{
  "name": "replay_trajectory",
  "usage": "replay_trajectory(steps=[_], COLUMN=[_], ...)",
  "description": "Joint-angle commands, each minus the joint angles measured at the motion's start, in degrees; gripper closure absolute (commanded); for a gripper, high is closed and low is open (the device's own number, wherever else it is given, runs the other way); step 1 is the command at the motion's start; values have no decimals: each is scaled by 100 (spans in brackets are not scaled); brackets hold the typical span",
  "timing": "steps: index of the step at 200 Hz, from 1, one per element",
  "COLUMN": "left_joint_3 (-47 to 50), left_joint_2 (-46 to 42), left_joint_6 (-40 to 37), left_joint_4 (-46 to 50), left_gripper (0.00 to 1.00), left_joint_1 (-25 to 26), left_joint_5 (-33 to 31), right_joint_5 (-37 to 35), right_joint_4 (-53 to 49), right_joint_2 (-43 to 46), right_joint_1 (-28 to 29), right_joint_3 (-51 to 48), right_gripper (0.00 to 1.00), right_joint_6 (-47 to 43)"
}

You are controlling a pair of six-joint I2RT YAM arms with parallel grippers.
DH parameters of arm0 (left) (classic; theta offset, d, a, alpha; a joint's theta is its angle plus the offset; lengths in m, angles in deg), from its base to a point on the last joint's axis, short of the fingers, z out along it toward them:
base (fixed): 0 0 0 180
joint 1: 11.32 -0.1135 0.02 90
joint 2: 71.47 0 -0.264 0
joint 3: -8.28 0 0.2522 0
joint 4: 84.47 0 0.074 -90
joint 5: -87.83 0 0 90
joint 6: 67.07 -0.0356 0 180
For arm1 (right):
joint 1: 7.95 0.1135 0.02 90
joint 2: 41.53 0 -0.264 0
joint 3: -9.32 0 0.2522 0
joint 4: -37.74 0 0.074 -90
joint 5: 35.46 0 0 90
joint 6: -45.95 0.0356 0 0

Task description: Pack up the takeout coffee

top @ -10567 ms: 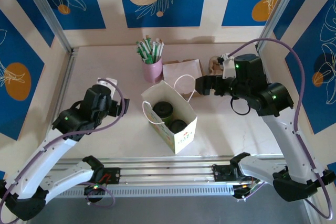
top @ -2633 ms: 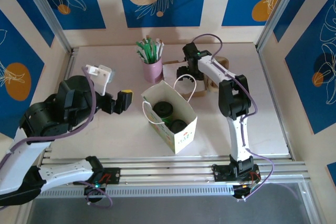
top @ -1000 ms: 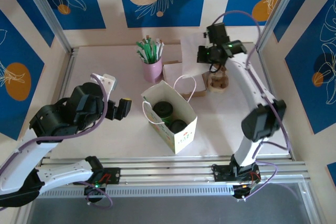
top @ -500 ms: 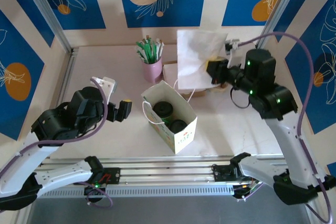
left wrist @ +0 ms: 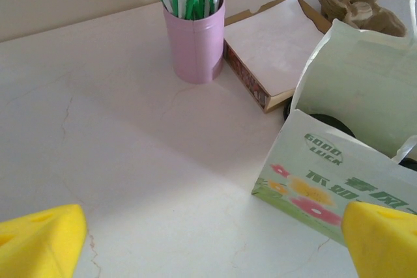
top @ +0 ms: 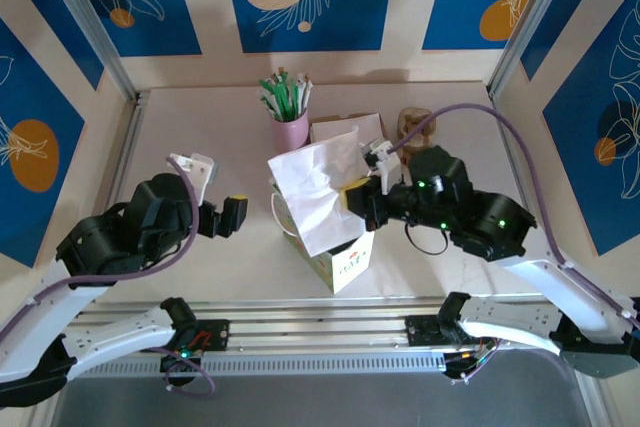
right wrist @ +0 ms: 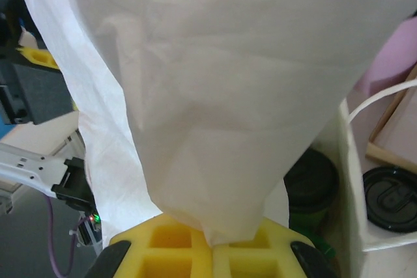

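Right gripper (top: 356, 195) clamped its yellow pads on one edge of a white paper napkin (top: 315, 190) and held the sheet over the mouth of the flowered paper bag (top: 347, 262). The left gripper (top: 230, 215) hovered spread wide and empty to the bag's left, apart from it. The takeout coffee cups (right wrist: 311, 185) stood with their black lids on, down inside the bag beneath the sheet. The likeliest slip from here appeared to be the napkin itself: it looked broader than the opening, so on release it could drape over the rim and slide down the outside instead of settling on the lids. A lower approach carried its own danger, since the fingers could press on a thin paper wall or snag the white cord handle (right wrist: 381, 99) and tip the bag, cups and all. The sheet also hung across much of the right wrist camera's view, leaving little sight of the opening. Behind the bag stood a pink cup of green-and-white sticks (top: 290, 129), a brown tray of napkins (left wrist: 273, 50) and a crumpled brown lump (left wrist: 355, 1). From the left wrist camera the bag read "GOOD LUCK" (left wrist: 320, 146) in green above a row of printed flowers; the larger green lettering beneath was too blurred to read.
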Motion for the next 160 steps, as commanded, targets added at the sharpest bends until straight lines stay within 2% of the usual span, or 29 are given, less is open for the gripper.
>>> replay_trajectory(steps=[1, 90, 160], left_joint_3=[49, 6, 20], left_joint_2=[-97, 67, 232], left_joint_6=[161, 179, 143], left_joint_4=[-109, -65, -70], left_gripper=[0, 0, 0], left_joint_1=[17, 15, 20], left_joint_5=[1, 173, 290], right_joint_5=[-497, -669, -803], right_joint_4=[-163, -1080, -1537], right_joint_2=[-148, -1007, -1346], right_joint_1=[92, 126, 374], right_joint_3=[-83, 387, 937], right_gripper=[100, 89, 65], right_joint_6=[338, 655, 506])
